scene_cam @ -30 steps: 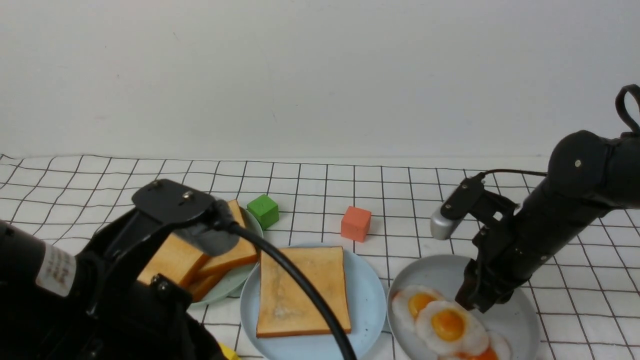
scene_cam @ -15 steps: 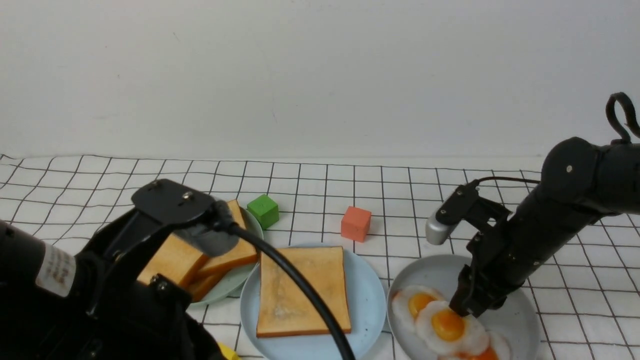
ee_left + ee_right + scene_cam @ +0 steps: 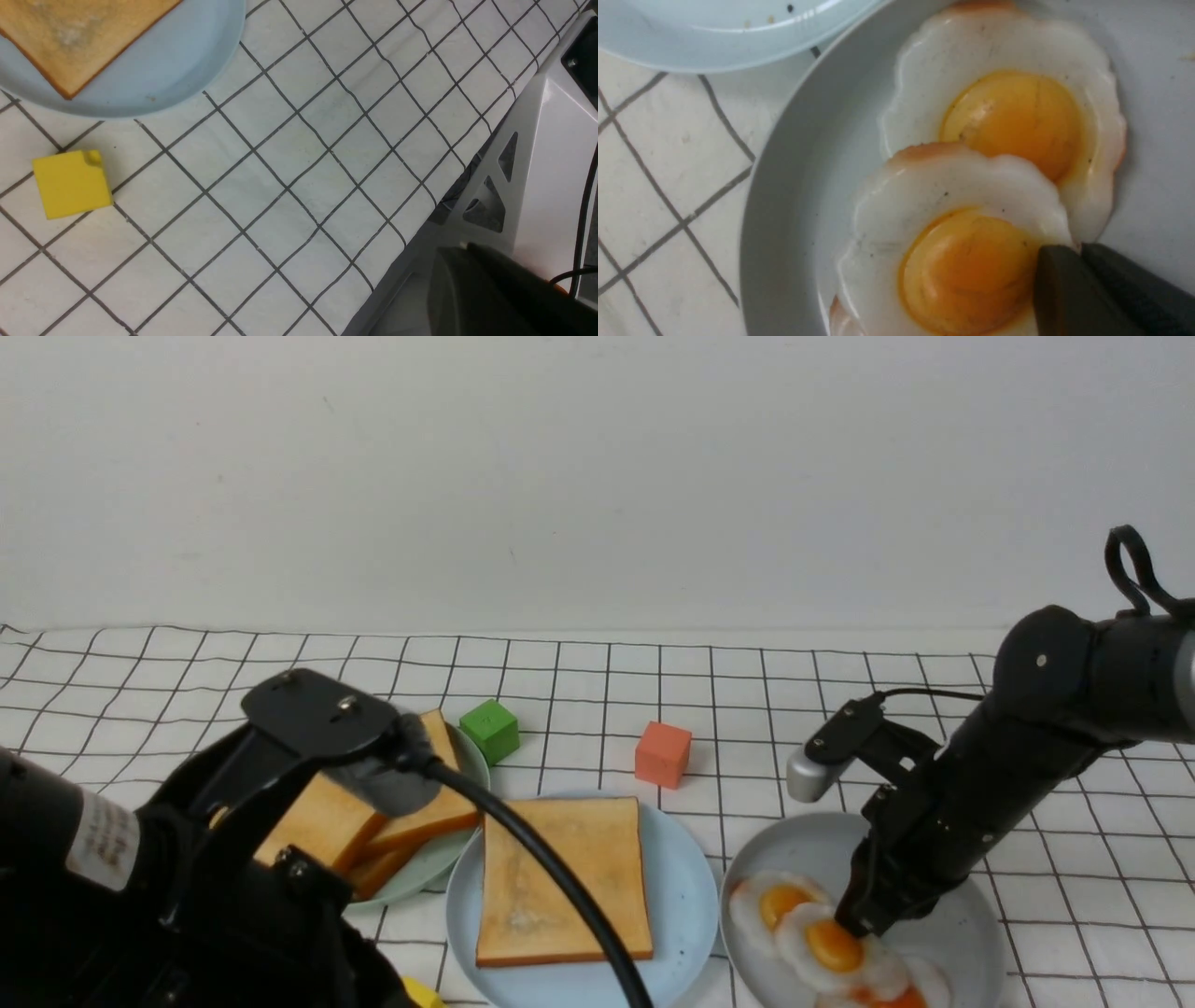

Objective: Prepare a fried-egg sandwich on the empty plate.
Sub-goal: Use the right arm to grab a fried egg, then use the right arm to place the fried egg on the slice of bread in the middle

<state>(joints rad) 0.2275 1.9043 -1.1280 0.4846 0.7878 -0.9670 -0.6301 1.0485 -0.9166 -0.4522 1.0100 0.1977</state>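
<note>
The light blue plate [image 3: 686,887] lies at the front centre with one toast slice [image 3: 560,882] on it; both also show in the left wrist view, plate [image 3: 187,70] and toast [image 3: 79,32]. Several fried eggs overlap on the grey plate [image 3: 971,924]. My right gripper [image 3: 854,924] is down on the top egg [image 3: 834,947]. In the right wrist view the gripper [image 3: 1078,249] is closing, with that egg's [image 3: 962,261] white edge at its tips beside the yolk. Another egg [image 3: 1013,112] lies partly under it. My left gripper [image 3: 460,249] is shut and empty, over the table's front edge.
A pale green plate [image 3: 439,859] with several loose toast slices [image 3: 327,821] sits behind my left arm. A green block [image 3: 490,730] and an orange-red block [image 3: 664,754] stand behind the plates. A yellow block [image 3: 72,184] lies near the blue plate's front rim.
My right gripper has come down and slightly to the left, onto the top egg's edge. The left arm has barely moved.
</note>
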